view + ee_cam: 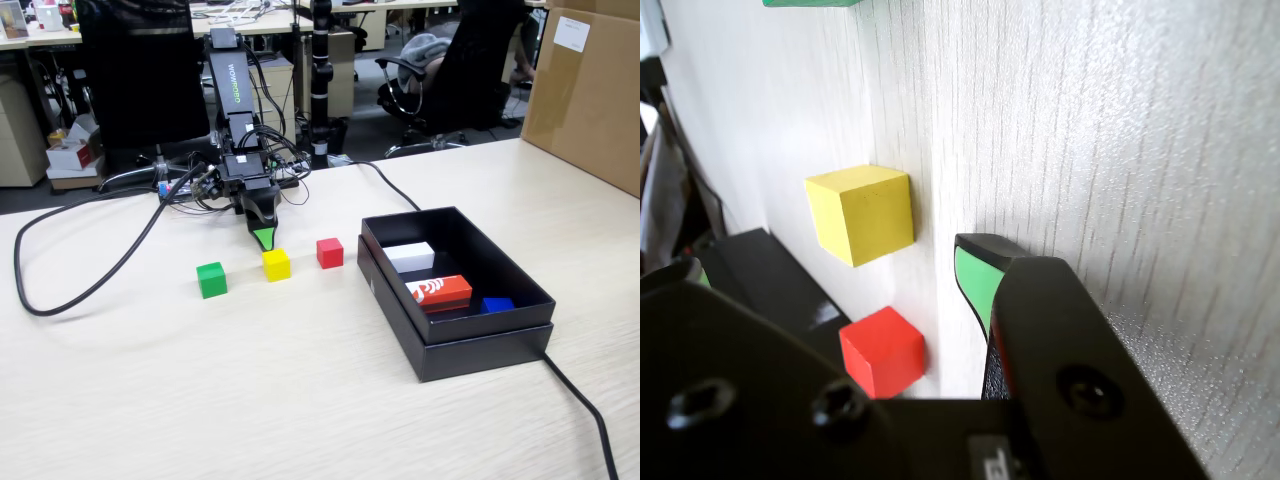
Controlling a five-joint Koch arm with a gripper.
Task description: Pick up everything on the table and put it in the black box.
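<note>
Fixed view | black box [470, 345] holds white block [410, 256], orange-red block [440, 291], blue block [496, 305]

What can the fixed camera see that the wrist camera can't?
Only the fixed view shows the whole green cube, the inside of the black box with its white block, orange-red block and blue block, and the brown carton. Only the wrist view shows the gripper close up. Both show the yellow cube and red cube.
</note>
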